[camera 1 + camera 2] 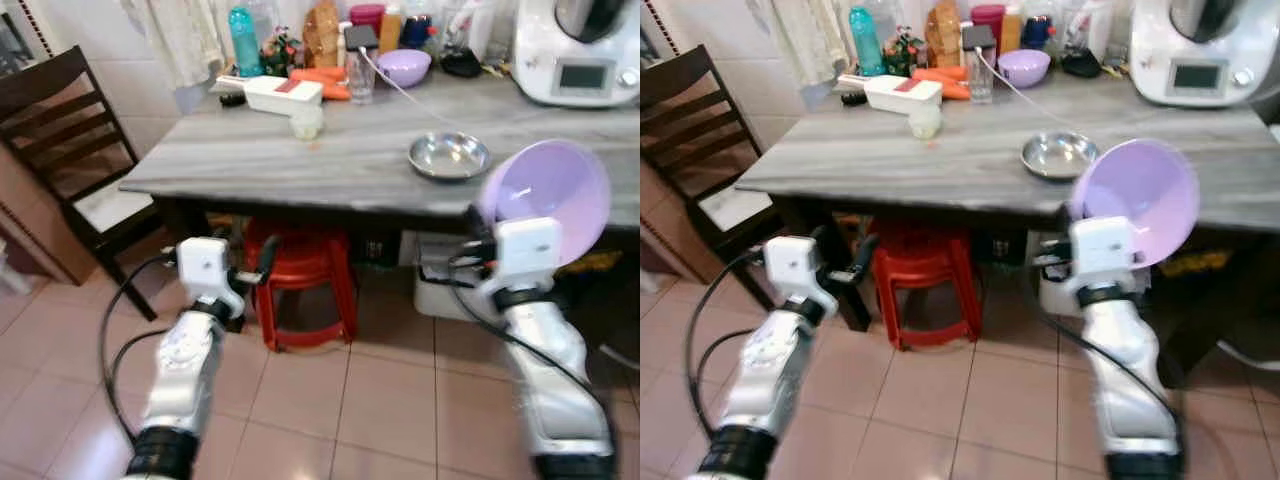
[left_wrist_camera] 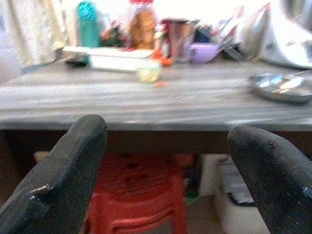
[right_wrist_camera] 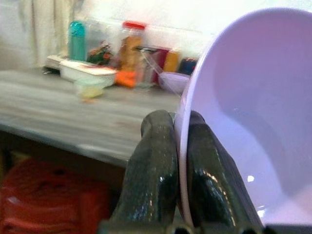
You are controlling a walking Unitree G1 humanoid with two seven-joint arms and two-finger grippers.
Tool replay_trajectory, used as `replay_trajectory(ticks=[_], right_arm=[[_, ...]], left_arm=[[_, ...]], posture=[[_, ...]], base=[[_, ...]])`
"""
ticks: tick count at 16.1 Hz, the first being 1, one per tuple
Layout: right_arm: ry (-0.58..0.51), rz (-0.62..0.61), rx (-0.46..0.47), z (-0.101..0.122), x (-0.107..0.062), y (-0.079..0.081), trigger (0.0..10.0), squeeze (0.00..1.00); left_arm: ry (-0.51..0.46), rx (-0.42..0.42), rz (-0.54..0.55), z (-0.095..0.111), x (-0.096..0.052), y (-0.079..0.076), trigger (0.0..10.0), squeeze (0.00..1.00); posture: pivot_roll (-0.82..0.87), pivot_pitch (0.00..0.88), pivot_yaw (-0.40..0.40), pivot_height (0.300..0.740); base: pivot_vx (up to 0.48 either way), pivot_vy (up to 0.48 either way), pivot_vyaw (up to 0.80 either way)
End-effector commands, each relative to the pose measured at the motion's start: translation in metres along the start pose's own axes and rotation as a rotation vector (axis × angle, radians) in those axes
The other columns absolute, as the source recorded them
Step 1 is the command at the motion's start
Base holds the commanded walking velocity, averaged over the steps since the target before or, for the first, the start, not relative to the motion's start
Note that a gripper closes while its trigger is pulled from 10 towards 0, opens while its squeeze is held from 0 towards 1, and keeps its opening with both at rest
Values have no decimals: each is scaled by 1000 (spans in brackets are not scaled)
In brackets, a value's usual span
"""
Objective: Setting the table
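Right pincer [image 1: 478, 222] clenched on lilac bowl [image 1: 552, 195] rim: light, stiff, slick plastic; you keep rim grip. Left pincer [image 1: 252, 268] released, idle.

A grey wood-grain table [image 1: 300, 150] stands against a pale wall [image 1: 90, 30] in a home kitchen, its far edge crowded with bottles and jars. A dark wooden slat-back chair [image 1: 60, 130] with a pale seat sits at the table's left end. Beneath the tabletop, a red plastic stool [image 1: 300, 285] rests on a floor of pinkish-beige tiles [image 1: 380, 400]. A light patterned curtain [image 1: 185, 35] hangs at the wall behind the table. Bright daylight washes the wall and back of the scene.
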State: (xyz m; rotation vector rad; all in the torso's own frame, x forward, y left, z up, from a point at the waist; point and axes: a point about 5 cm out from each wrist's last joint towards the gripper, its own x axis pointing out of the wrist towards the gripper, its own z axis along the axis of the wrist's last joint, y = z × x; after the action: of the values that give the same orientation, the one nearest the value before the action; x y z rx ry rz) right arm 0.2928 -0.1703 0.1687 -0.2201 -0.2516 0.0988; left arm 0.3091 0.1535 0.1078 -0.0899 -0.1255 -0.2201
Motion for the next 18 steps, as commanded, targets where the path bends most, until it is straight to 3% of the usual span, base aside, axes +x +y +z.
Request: replay_trajectory(ticks=[1,3,7,18], right_arm=[[-17,-7,-8,4,1,-4,10000,0],[-4,-20,9,3,1,-5,10000,0],[-6,-17,9,3,3,-5,10000,0],[6,-17,8,-1,2,-4,10000,0]], left_arm=[[-8,6,-7,4,3,-2,10000,0],[-10,5,-17,4,3,-4,10000,0],[-6,-1,-29,2,2,-8,10000,0],[-3,-7,-32,1,-2,-10,10000,0]], posture=[[-144,47,92,740],[-144,47,92,740],[-140,40,90,740],[-137,35,89,740]], base=[[386,0,0],[384,0,0],[385,0,-669],[387,0,0]])
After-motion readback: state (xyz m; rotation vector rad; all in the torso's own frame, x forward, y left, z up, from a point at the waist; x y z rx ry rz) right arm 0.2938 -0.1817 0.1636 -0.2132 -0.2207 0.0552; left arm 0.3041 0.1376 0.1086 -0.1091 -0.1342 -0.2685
